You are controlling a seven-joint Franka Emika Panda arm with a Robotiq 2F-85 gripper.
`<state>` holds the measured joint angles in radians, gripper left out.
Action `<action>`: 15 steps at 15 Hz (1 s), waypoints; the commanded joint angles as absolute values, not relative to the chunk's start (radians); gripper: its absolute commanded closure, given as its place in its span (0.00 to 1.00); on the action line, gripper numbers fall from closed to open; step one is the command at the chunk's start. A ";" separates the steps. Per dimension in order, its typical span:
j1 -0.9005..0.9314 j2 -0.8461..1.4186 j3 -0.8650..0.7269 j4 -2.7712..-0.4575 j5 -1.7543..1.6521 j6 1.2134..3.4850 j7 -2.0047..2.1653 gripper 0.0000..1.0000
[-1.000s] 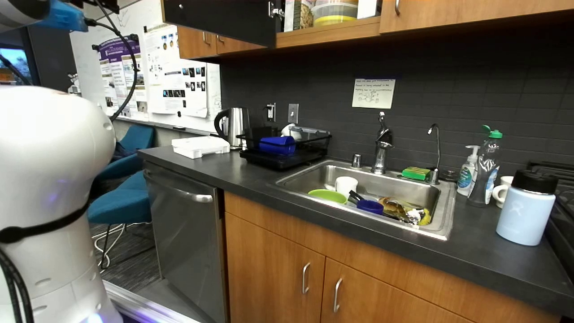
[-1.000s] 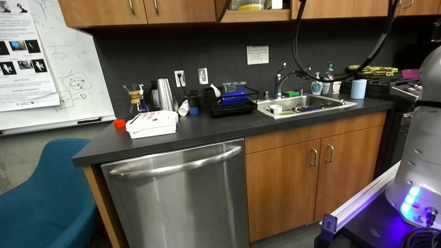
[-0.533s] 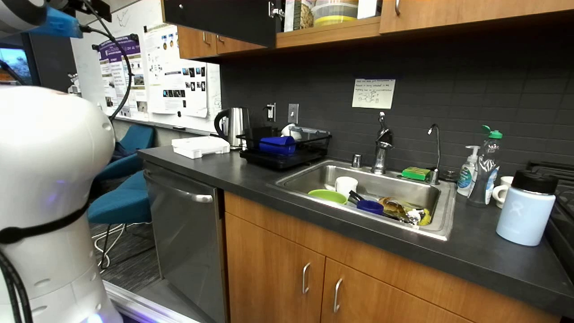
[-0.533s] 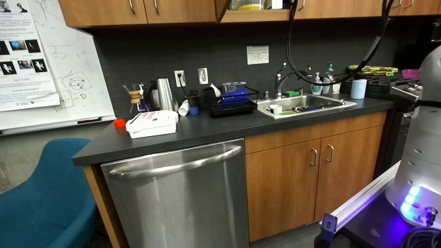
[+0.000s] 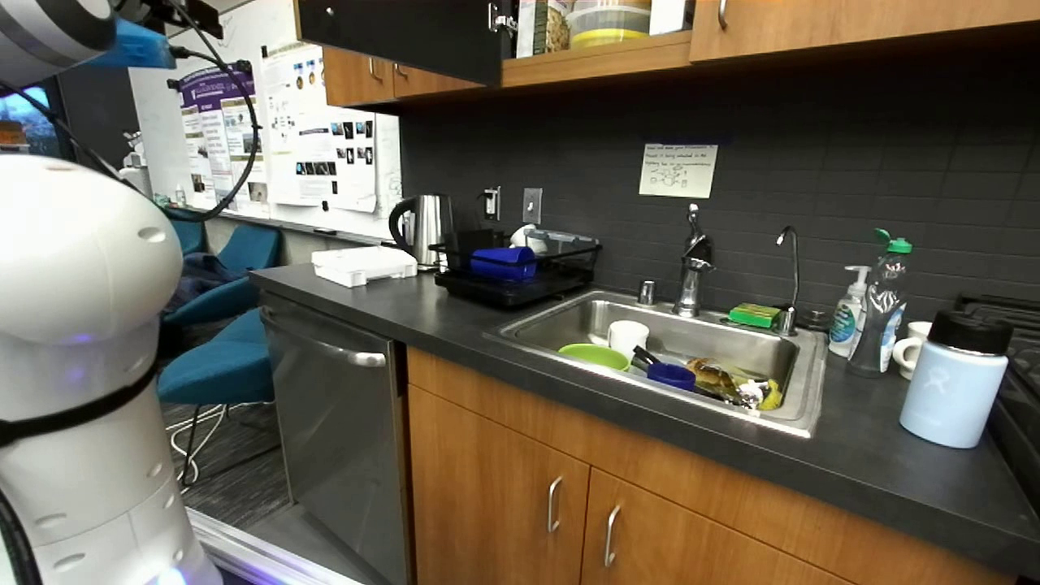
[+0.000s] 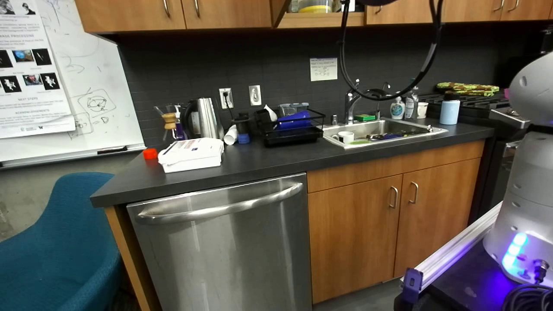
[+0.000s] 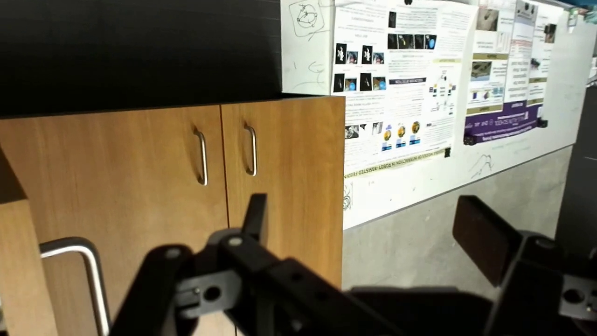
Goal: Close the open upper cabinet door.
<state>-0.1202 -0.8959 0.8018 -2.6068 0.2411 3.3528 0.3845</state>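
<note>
The open upper cabinet door (image 5: 398,36) shows its black inner face in an exterior view, swung out from the cabinet. It shows as a narrow brown strip (image 6: 278,12) in an exterior view. In the wrist view, which stands upside down, its wood edge (image 7: 25,270) is at the far left, with its silver handle (image 7: 95,284) sticking out to the right. My gripper (image 7: 368,228) is open and empty in the wrist view, to the right of the handle and apart from it. The gripper's fingers are out of view in one exterior view.
A shelf with containers (image 5: 605,28) shows in the cabinet opening. Closed cabinet doors (image 7: 140,186) and a whiteboard (image 7: 406,196) stand beyond my gripper. Below are the dish rack (image 5: 520,280), kettle (image 5: 431,231) and sink (image 5: 792,406). A black cable loop (image 6: 343,52) hangs from the arm.
The arm's upper part has shifted, to the right in an exterior view over the last half second, and the cable loop has swung left in an exterior view. The door looks unmoved.
</note>
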 commanded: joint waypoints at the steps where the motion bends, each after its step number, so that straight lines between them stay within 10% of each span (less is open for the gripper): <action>1: -0.278 -0.864 0.888 -2.533 0.262 3.368 0.389 0.00; 15: -0.587 -0.953 0.953 -2.451 0.367 3.351 0.406 0.00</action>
